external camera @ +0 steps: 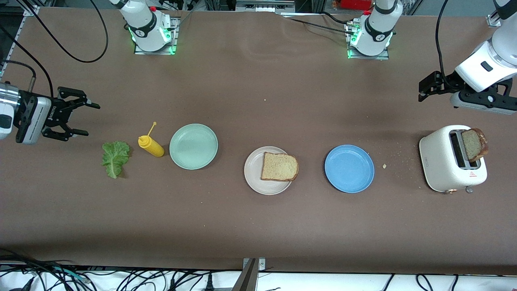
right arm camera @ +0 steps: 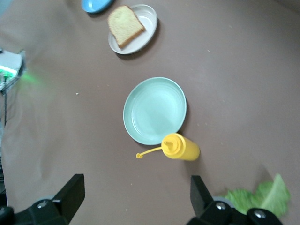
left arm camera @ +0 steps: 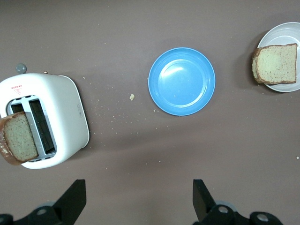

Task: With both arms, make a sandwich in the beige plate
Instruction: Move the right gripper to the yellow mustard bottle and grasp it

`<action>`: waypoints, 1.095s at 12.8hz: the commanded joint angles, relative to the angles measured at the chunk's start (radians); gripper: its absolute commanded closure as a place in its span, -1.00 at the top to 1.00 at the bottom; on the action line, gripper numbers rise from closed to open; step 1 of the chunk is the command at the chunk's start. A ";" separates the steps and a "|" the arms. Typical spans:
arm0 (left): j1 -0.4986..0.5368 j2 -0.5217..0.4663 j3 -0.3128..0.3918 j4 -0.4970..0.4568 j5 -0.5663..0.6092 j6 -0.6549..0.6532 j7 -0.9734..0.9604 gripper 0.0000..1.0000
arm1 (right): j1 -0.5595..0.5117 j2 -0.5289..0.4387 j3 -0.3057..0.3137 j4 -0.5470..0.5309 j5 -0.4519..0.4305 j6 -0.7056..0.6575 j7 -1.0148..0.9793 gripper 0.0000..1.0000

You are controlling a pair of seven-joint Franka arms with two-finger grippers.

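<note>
High front camera faces the bases; both wrist views look down, sharing the beige plate point(external camera: 255, 176).

The table point(external camera: 258, 218) top looks matt brown and soft like cloth; the blue plate point(external camera: 349, 168) and mint-green plate point(external camera: 193, 146) look like smooth plastic; the toaster point(external camera: 444, 165) is smooth white plastic; the bread slice point(external camera: 279, 167) looks rough and crumbly; the mustard bottle point(external camera: 151, 146) is shiny yellow plastic.

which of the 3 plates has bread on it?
The beige plate, the middle one, carries a bread slice. The mint-green plate and the blue plate hold nothing.
</note>
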 commanded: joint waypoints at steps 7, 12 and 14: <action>0.000 -0.019 -0.010 -0.015 0.027 0.006 -0.011 1.00 | -0.033 0.193 -0.060 -0.078 0.263 0.005 -0.647 1.00; 0.000 -0.019 -0.010 -0.015 0.027 0.006 -0.011 1.00 | -0.042 0.342 -0.062 -0.077 0.395 -0.001 -0.938 1.00; 0.000 -0.019 -0.010 -0.015 0.027 0.005 -0.011 1.00 | -0.054 0.394 -0.062 -0.072 0.430 -0.004 -1.027 1.00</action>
